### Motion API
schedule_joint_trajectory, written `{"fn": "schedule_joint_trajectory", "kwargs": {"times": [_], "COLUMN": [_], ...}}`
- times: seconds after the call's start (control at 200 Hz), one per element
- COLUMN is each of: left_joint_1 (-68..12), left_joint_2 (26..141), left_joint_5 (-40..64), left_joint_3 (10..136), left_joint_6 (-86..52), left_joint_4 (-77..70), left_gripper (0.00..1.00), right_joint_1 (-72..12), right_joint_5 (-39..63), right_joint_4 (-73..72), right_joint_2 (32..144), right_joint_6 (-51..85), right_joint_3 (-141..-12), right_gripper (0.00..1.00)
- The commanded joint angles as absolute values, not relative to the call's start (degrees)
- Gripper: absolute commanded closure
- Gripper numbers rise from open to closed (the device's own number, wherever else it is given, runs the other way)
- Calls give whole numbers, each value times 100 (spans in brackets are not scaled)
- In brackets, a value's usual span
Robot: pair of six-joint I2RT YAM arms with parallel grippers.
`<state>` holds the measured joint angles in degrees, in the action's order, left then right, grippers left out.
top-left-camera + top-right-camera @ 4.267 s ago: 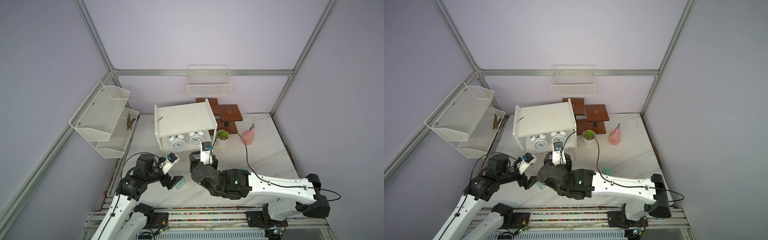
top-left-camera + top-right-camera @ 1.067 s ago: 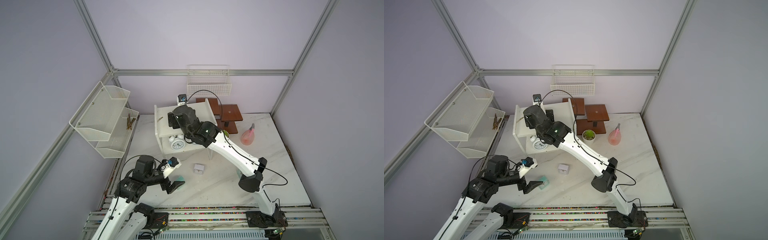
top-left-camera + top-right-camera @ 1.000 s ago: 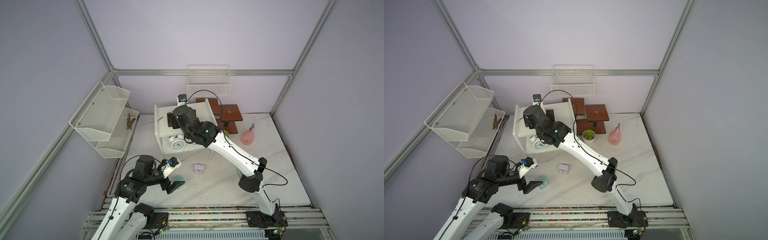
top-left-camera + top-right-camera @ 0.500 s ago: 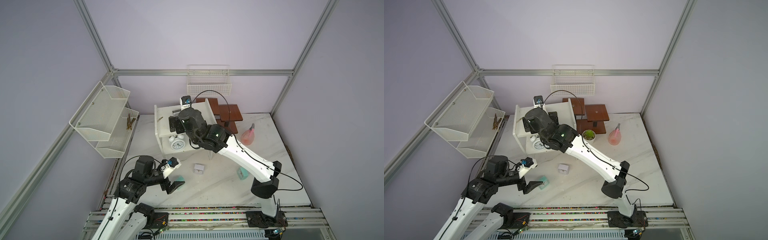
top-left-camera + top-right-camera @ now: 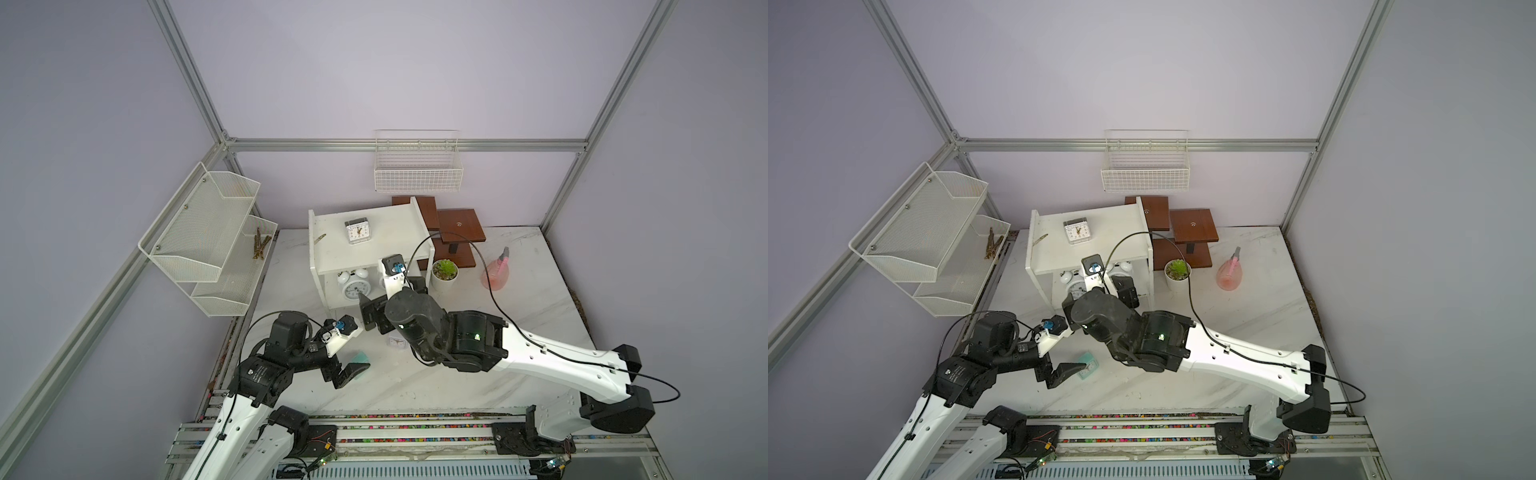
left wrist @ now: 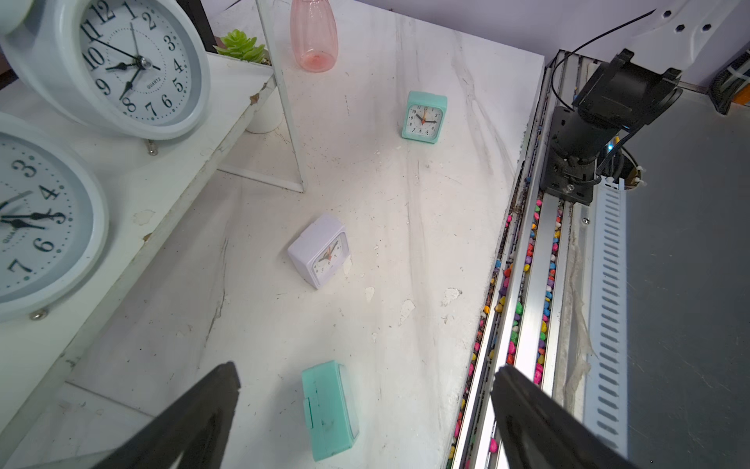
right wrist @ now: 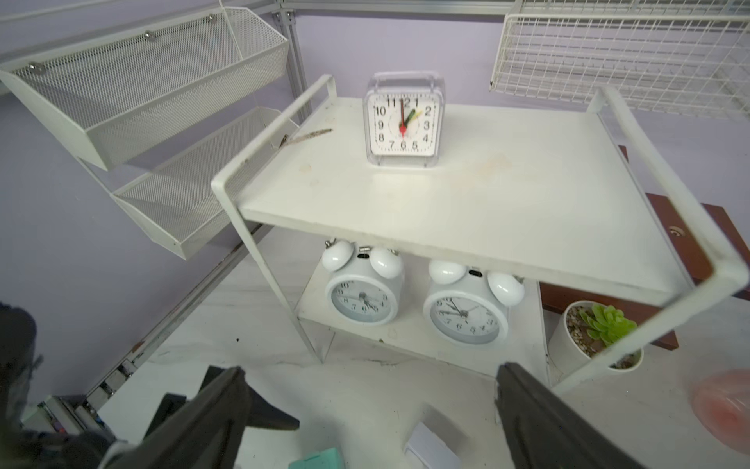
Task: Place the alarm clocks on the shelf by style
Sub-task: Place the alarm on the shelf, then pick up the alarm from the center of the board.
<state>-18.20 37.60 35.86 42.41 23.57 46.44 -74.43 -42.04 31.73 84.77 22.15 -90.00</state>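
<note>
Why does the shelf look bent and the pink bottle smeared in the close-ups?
Right wrist view: a wide lens bows the rails of the shelf, and the pink bottle blurs at the frame edge. Left wrist view: the near round clocks loom oversized. Both top views: sharp, evenly lit.

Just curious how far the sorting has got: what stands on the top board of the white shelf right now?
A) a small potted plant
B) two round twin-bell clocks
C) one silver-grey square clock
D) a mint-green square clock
C: a single silver-grey square clock stands upright on the top board of the shelf, and nothing else rests on that board apart from a thin twig-like scrap at its edge.
</note>
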Motion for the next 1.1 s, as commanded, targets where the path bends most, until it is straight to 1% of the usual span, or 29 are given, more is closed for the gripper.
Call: {"fn": "schedule_joint_trajectory", "kwargs": {"times": [0.0, 0.13, 0.27, 0.44, 0.535, 0.645, 0.735, 0.835, 0.88, 0.975, 1.095], "left_joint_1": [-1868, -1886, -1890, -1894, -1892, -1898, -1898, -1905, -1904, -1916, -1929], "left_joint_2": [3797, 3809, 3858, 3872, 3892, 3900, 3896, 3894, 3882, 3875, 3857], "left_joint_5": [3769, 3771, 3744, 3713, 3709, 3700, 3689, 3667, 3665, 3659, 3644], "left_joint_3": [4210, 4208, 4200, 4151, 4143, 4134, 4131, 4128, 4131, 4129, 4128], "left_joint_6": [2450, 2451, 2443, 2443, 2447, 2461, 2461, 2461, 2461, 2461, 2463], "left_joint_4": [4644, 4641, 4593, 4596, 4592, 4597, 4592, 4596, 4604, 4601, 4605], "left_gripper": [0, 0, 0, 0, 0, 0, 0, 0, 0, 0, 0], "right_joint_1": [-7583, -7645, -7646, -7653, -7653, -7652, -7655, -7655, -7654, -7655, -7647], "right_joint_5": [-4324, -4244, -4173, -4105, -4159, -4247, -4385, -4634, -4759, -4930, -5196], "right_joint_4": [2479, 2121, 1563, 747, 333, 145, 149, 153, 386, 625, 646], "right_joint_2": [7792, 7275, 7063, 7122, 7433, 8043, 8654, 9448, 9771, 10307, 10685], "right_joint_6": [2737, 3449, 3994, 4485, 4753, 5079, 5633, 6093, 6354, 6425, 6602], "right_joint_3": [-8091, -6843, -5788, -4904, -4572, -4521, -4641, -4959, -5210, -5644, -5826], "right_gripper": [1, 1, 0, 0, 1, 1, 0, 0, 0, 0, 0]}}
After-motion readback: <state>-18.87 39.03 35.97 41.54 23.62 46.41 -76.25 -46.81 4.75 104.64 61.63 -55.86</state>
